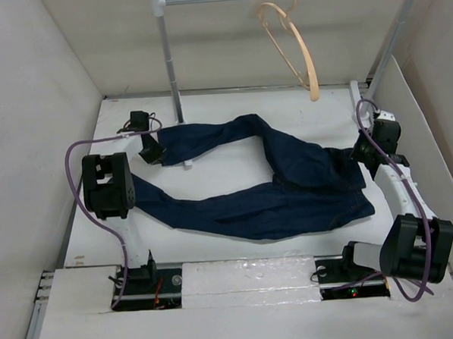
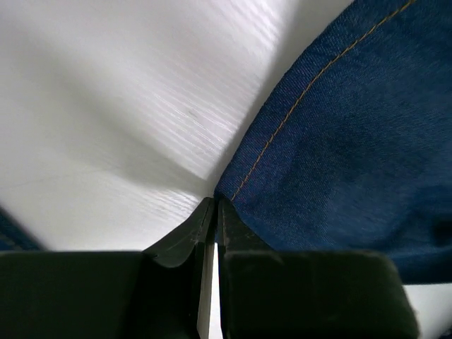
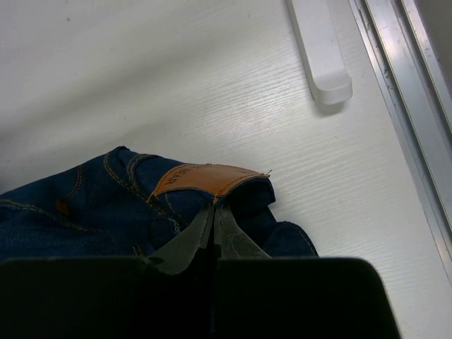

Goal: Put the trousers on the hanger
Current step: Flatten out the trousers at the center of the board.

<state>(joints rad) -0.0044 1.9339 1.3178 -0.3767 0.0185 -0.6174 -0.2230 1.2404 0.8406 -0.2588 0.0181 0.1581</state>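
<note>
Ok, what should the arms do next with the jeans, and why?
Probably pull the leg out straight to the left, then let go. The left gripper looks shut on a leg hem, the right gripper on the waistband; the jeans lie flat and the hanger hangs higher up.

High overview, two close-ups on trousers (image 1: pixel 289 204)

The trousers (image 1: pixel 289 204) are showing dark blue, with thin orange-brown stitch lines (image 2: pixel 296 99) running along the edges. The patch (image 3: pixel 205 176) on them is looking light brown. The hanger (image 1: pixel 300 52) is looking pale peach. The table (image 1: pixel 226 166) is shining white. The left gripper (image 1: pixel 151 149) and the right gripper (image 1: pixel 360 149) are showing black, and the cables (image 1: pixel 68 159) are looking purple.
</note>
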